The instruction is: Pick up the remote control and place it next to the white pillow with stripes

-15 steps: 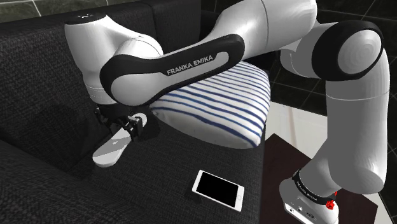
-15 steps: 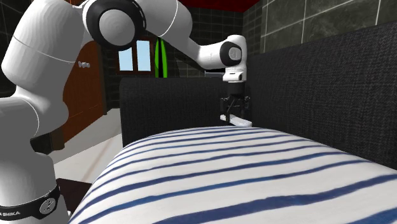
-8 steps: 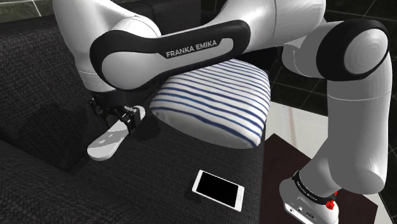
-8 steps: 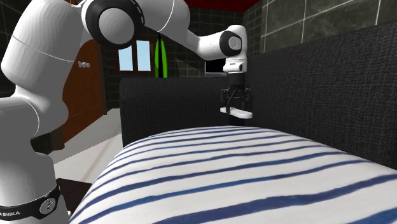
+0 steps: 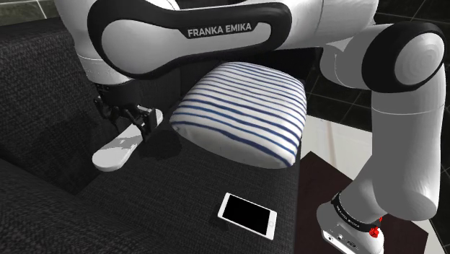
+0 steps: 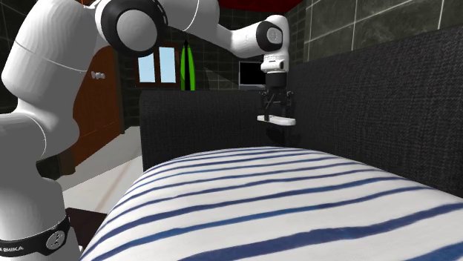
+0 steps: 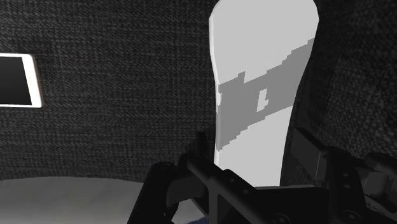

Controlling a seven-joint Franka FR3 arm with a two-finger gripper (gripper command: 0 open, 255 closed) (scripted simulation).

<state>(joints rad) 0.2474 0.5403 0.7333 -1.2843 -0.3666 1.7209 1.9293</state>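
A plain white-grey remote control (image 5: 115,150) hangs in the air above the dark sofa seat, with my black gripper (image 5: 137,123) shut on one end of it. The wrist view has the remote (image 7: 264,83) clasped between the two fingers, its long body reaching out past my gripper (image 7: 254,165). The white pillow with blue stripes (image 5: 241,112) lies on the sofa to the shoulder view's right of the remote, a short gap away. From the second exterior view, the remote (image 6: 277,119) hangs level under the gripper (image 6: 274,107), beyond the pillow (image 6: 282,207).
A white-framed phone with a black screen (image 5: 247,214) lies on the seat near the front edge, also seen at the side as the phone (image 7: 18,80). The sofa back (image 5: 43,79) rises behind the gripper. The robot's stand (image 5: 346,224) is at the lower right.
The gripper has risen with the remote and drifted toward the shoulder view's left, so the remote now hangs higher over the seat. Pillow and phone have not moved.
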